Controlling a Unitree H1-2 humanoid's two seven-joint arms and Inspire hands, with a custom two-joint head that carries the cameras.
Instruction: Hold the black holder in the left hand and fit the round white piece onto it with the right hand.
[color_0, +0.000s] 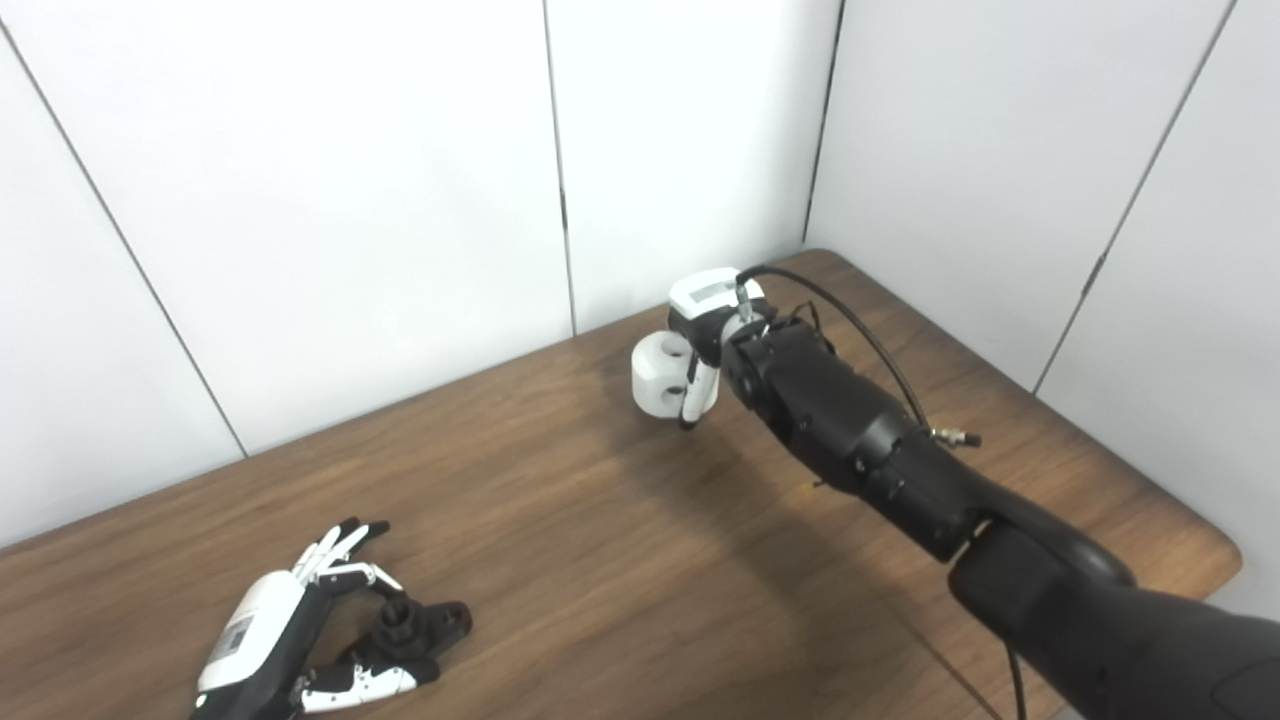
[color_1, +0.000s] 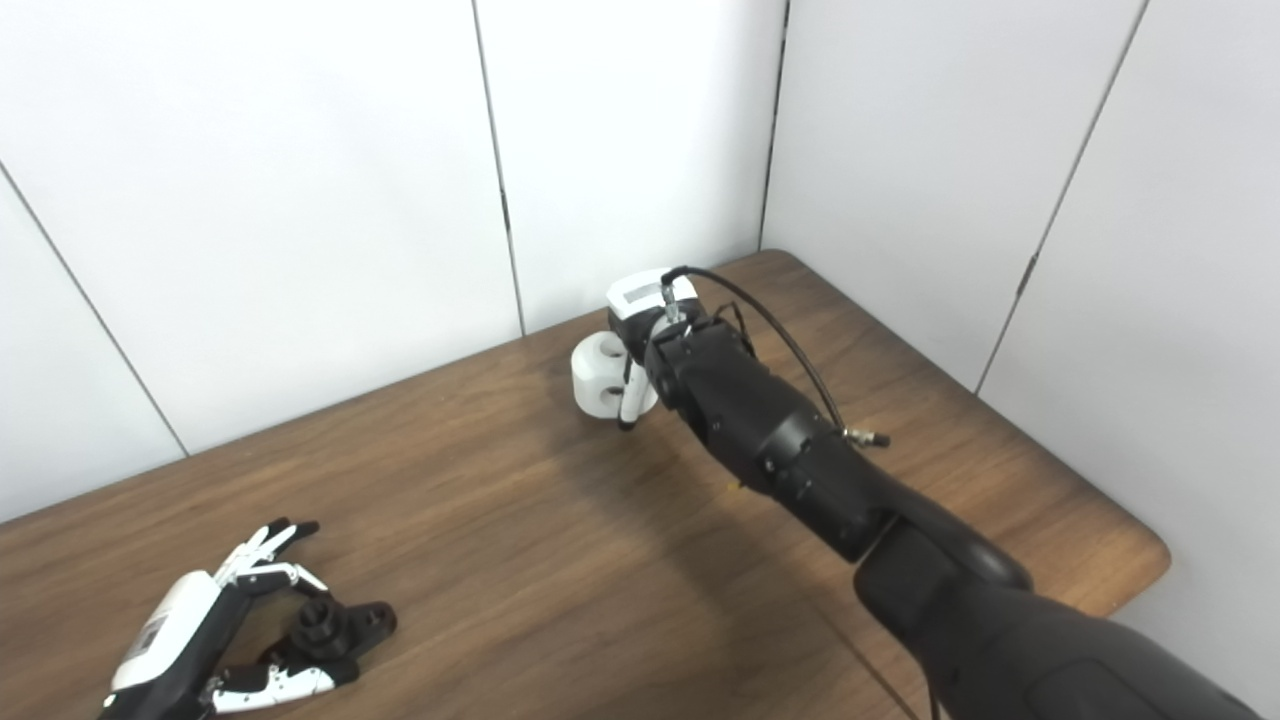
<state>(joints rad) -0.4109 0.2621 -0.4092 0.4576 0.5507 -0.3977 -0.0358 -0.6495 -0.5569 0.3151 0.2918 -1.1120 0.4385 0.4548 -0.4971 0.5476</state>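
White wall panels behind a wood table (color_0: 600, 560); right hand (color_0: 712, 345) is closing on the round white piece (color_0: 658, 375) near the far edge; looks rigid, light, slick plastic; left hand (color_0: 290, 625) curls loosely around the black holder (color_0: 415, 625), grip unclear.

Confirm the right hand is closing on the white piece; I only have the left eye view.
Observer: The right eye view agrees: the right hand is closing on the round white piece, with one finger across its front.
Operator: Is the left hand gripping?
Observer: It seems so. The left hand is part shut. The black holder lies on the table between its fingers and thumb.
Operator: What's left of that hand?
Observer: Less of the wooden table than your view shows.
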